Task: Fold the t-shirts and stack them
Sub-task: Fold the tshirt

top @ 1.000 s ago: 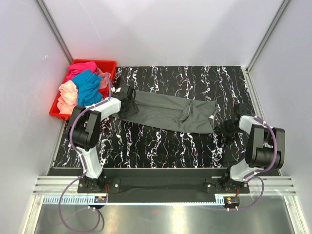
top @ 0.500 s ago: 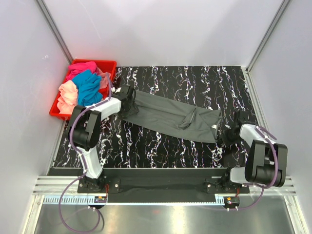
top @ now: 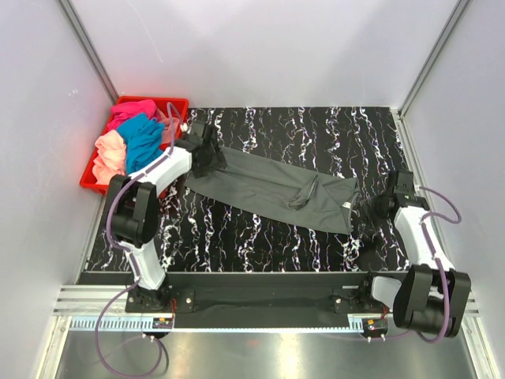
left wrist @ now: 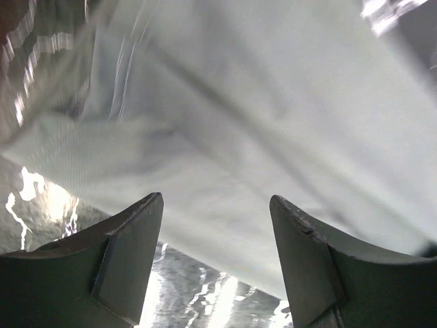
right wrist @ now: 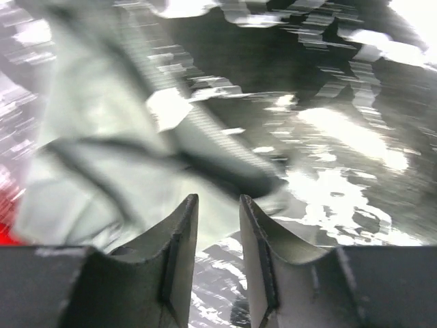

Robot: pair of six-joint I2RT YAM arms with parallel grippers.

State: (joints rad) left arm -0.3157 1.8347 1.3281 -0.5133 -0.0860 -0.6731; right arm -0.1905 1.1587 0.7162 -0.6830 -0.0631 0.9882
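Top view: the dark grey t-shirt (top: 276, 185) is lying stretched across the table (top: 316, 126), long axis running from the left gripper (top: 209, 156) to the right gripper (top: 371, 208), one at each end. The red crate (top: 172, 101) holding the other shirts (top: 142, 138) is sitting far left, not blocking anything.

Left wrist: fingers (left wrist: 130, 260) are sitting spread wide, cloth just ahead.

Right wrist: fingers (right wrist: 179, 253) are nearly together. Can't tell if they're pinching the hem.
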